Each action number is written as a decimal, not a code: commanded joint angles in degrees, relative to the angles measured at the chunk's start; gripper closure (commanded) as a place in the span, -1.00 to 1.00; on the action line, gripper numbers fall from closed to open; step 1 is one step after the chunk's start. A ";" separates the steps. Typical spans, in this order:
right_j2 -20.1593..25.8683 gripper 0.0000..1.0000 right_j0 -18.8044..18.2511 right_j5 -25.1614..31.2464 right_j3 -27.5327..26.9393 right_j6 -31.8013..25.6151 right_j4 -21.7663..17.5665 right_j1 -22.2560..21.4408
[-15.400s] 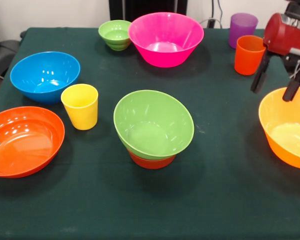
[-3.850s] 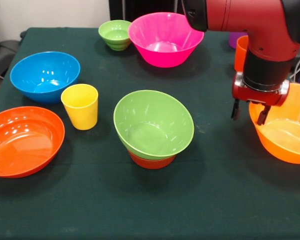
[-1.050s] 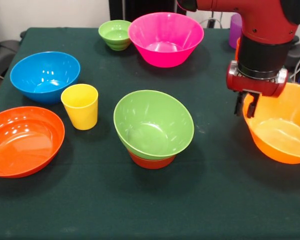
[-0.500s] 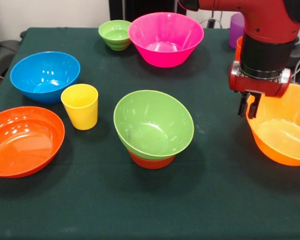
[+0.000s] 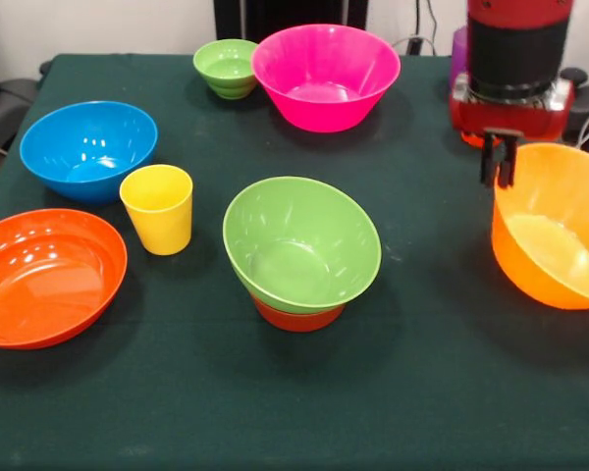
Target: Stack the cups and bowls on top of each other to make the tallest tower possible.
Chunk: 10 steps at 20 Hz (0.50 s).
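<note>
Gripper point(image 5: 498, 162): fingers pinched on the far-left rim of the large yellow-orange bowl point(image 5: 555, 240), which hangs tilted, clear of the table point(image 5: 422, 392) at the right edge. Medium green bowl point(image 5: 301, 243): seated in the small red-orange bowl point(image 5: 296, 317), table centre. Yellow cup point(image 5: 158, 208): upright beside the blue bowl point(image 5: 88, 150). Shallow orange bowl point(image 5: 47, 277): left. Pink bowl point(image 5: 325, 76) and small green bowl point(image 5: 226, 67): far side.
</note>
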 commanded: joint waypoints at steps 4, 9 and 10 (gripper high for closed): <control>19.78 1.00 -14.28 -7.19 20.54 -5.88 -4.30 -7.16; 26.55 1.00 -22.38 -8.20 22.76 -8.49 -8.50 -5.39; 28.10 1.00 -23.91 -7.88 21.74 -9.45 -9.32 -3.86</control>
